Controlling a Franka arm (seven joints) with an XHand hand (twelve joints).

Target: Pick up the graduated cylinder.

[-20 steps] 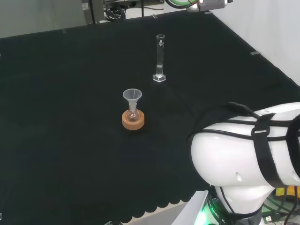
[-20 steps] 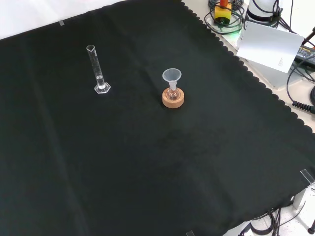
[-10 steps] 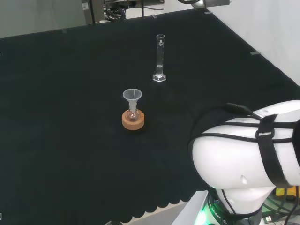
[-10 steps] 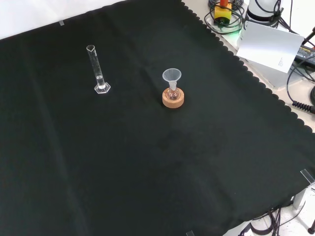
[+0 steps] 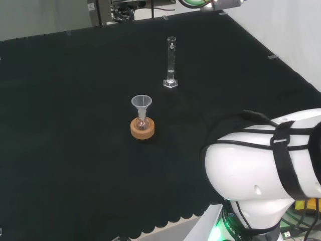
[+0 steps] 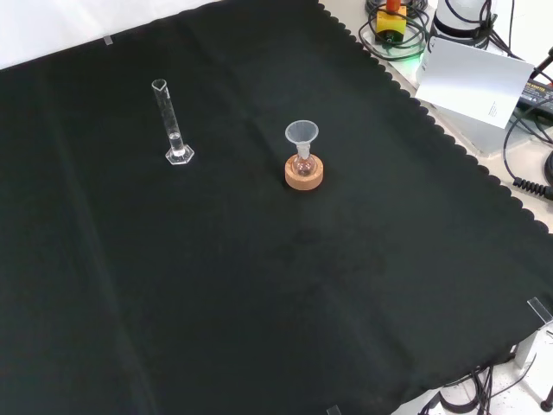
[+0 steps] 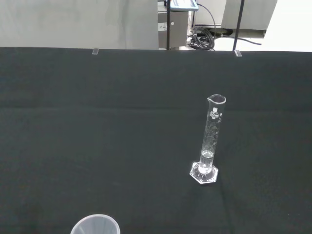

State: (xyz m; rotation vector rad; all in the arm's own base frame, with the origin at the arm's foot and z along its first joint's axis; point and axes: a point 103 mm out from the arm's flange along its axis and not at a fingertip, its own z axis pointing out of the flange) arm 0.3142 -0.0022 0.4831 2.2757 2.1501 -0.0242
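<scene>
A clear graduated cylinder (image 5: 171,61) stands upright on its hexagonal foot on the black cloth, far back in the head view. In the front view the cylinder (image 6: 171,121) is at the upper left, and the wrist view has the cylinder (image 7: 210,140) some way off. Nothing touches it. A small flask with a clear funnel (image 5: 141,107) in its neck sits in a cork ring stand (image 5: 142,128) nearer the arm; that funnel (image 6: 301,138) stands to the right of the cylinder in the front view, and its rim (image 7: 95,224) edges into the wrist view.
The arm's white link (image 5: 266,165) bulks at the lower right of the head view. Cables and a white box (image 6: 473,79) lie off the cloth's scalloped edge at the front view's upper right. Open black cloth (image 6: 259,285) surrounds both pieces of ware.
The arm's white link has shifted slightly in the head view. The cylinder and the flask with its funnel stand where they were.
</scene>
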